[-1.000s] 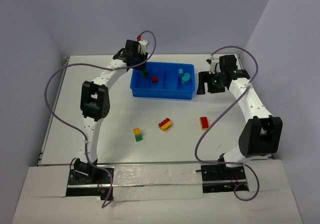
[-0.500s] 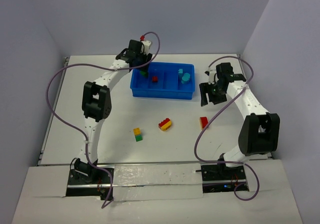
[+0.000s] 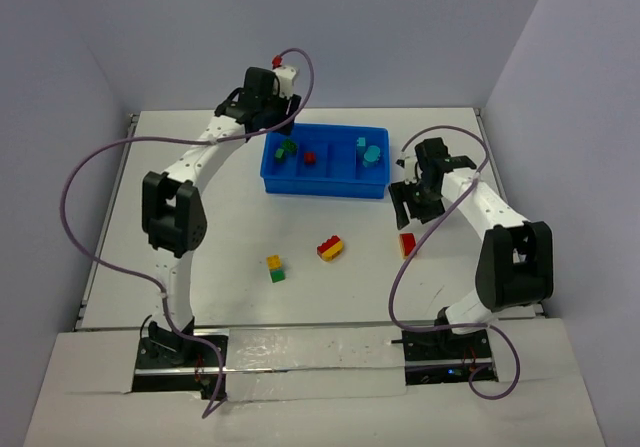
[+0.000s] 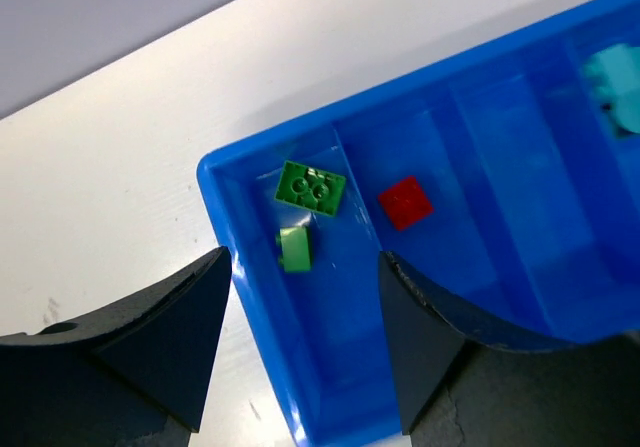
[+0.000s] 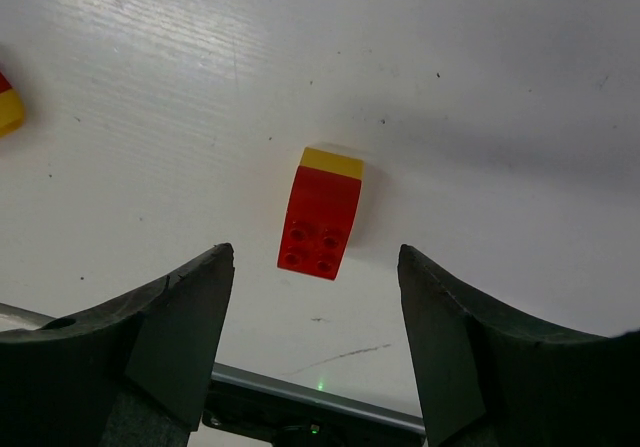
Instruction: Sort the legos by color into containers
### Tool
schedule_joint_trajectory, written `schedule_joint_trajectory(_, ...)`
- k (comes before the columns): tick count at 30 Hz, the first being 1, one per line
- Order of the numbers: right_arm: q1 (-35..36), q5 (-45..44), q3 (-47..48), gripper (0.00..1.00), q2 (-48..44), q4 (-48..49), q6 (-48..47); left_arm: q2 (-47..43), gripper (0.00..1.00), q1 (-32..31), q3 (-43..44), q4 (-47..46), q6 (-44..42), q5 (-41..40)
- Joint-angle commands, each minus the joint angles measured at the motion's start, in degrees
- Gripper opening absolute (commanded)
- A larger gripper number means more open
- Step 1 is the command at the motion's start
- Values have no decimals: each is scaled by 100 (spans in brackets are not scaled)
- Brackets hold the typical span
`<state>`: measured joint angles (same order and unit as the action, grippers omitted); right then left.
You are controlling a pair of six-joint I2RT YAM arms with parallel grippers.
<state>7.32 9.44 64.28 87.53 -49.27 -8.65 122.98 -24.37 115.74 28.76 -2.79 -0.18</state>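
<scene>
The blue tray [image 3: 320, 187] stands at the back middle. Its left compartment holds two green bricks [image 4: 311, 186], the one beside it a red brick [image 4: 405, 202], and the right one teal bricks [image 3: 370, 152]. My left gripper [image 3: 274, 120] hangs open and empty above the tray's left end [image 4: 305, 367]. My right gripper [image 3: 410, 213] is open and empty just above a red-and-yellow brick [image 5: 322, 215], which lies on the table ahead of the fingertips. A red-and-yellow pair [image 3: 329, 248] and a yellow-and-green pair [image 3: 275, 268] lie on the table in the middle.
The tray's left wall [image 4: 250, 307] runs between my left fingers. The metal front rail [image 5: 300, 392] shows below the right gripper. Purple cables loop beside both arms. Grey walls close in the table on the left, back and right.
My left gripper has risen and drawn back from the tray's left compartment, where green bricks lie. My right gripper has moved nearer and down, toward the red-and-yellow brick.
</scene>
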Motion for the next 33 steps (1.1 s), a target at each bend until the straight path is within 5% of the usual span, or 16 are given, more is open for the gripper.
schedule_joint_trajectory(1, 77, -328, -104, 73, 89, 57, 96, -1003, 70, -107, -533, -252, 217, 234)
schedule_joint_trajectory(19, 129, -242, -383, 64, 660, 33, 46, -1980, 70, -121, -1741, -425, 596, 449)
schedule_joint_trajectory(27, 130, -258, -434, 21, 677, -13, -58, -1971, 70, -121, -1862, -476, 622, 510)
schedule_joint_trajectory(33, 121, 29, -181, 1, 537, -197, -224, -1980, 72, -121, -1923, -424, 595, 815)
